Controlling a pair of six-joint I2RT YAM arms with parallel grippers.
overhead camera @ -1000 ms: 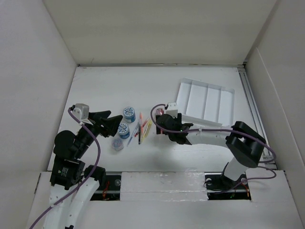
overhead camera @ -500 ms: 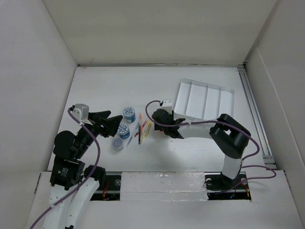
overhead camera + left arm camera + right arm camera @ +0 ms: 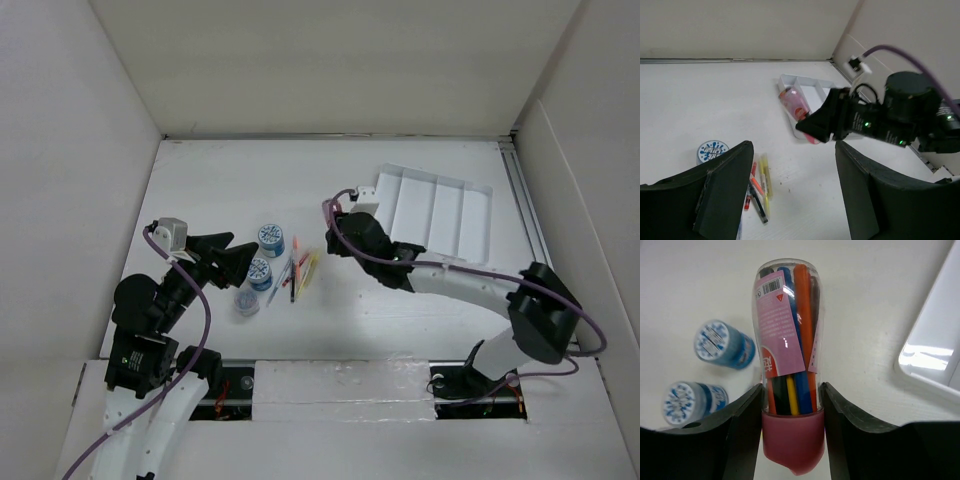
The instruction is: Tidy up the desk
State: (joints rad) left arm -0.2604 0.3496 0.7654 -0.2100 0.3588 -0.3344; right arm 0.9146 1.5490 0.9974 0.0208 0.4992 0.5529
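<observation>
Right jaws are pinching the clear pen tube (image 3: 788, 365) near its pink cap end, and most of the body sticks out past the pads. It's held above bare bench (image 3: 230, 185), just beside the near-left corner of the white tray (image 3: 437, 214), not over it yet. Left jaws are spread wide with nothing between them, hovering by the blue-lidded tubs (image 3: 265, 255).

Risks as I see them:
- The grip is at one end, on a smooth round wall. The tube can pivot or slide out on any quick wrist turn.
- The tray rim is close. Come in low and the tube's free end clips the rim and shoves the tray, which looks light.
- The tube has to line up with a compartment's long axis, or it bridges a divider and rolls off on release.
- The loose pens (image 3: 298, 272) lie just left of the right arm, so a swing-back could scatter them.

Containers:
- Tube: packed with coloured pens (orange, blue, yellow, dark), with a pink label.
- Tray: four long compartments, all look empty in the top view.
- Tubs: lids on, contents hidden.

The bench spans the whole cell floor under both arms, with walls on three sides.
</observation>
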